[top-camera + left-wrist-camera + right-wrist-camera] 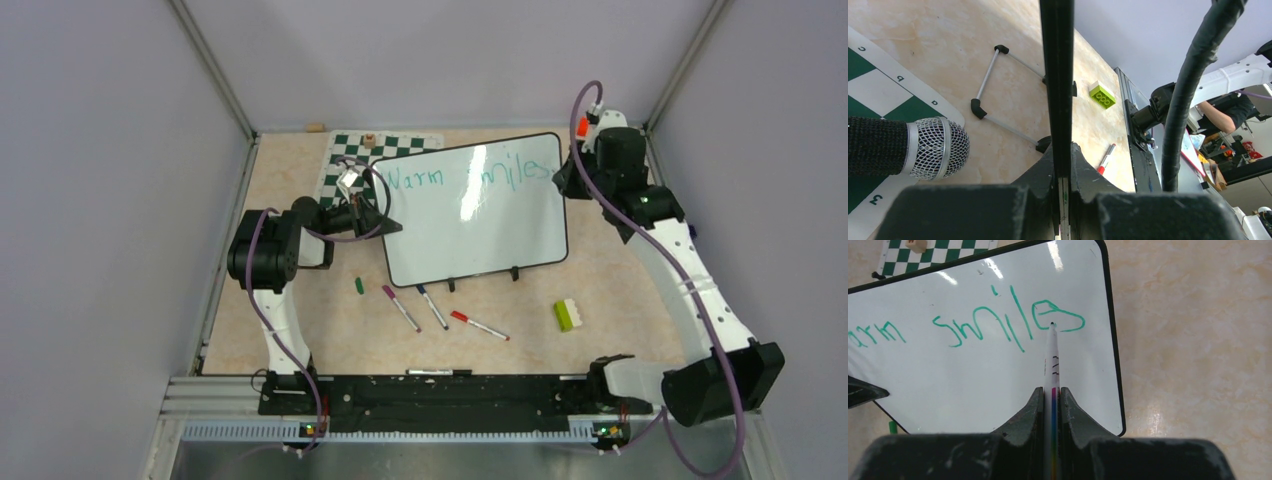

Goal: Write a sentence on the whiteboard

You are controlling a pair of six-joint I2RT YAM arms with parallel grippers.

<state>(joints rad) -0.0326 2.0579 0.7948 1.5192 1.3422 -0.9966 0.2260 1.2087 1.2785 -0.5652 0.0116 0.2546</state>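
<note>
Left gripper (383, 212), centre-left, arm folded low, clamps the edge of the glossy white black-rimmed whiteboard (480, 235) mid-frame. Teal handwritten sentence (468, 176) along its top reads "Warm smile" so far. Right gripper (1052, 401), arm stretched to upper right, pinches a white marker pen (1052, 357), tip at the "e". Next is probably the "s", tight by the rim.

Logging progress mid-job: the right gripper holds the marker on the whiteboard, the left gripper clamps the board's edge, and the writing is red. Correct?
Not quite: the writing is teal-green, not red, as the right wrist view shows. The rest stands: the right gripper holds the marker on the whiteboard, and the left gripper clamps its edge.
</note>
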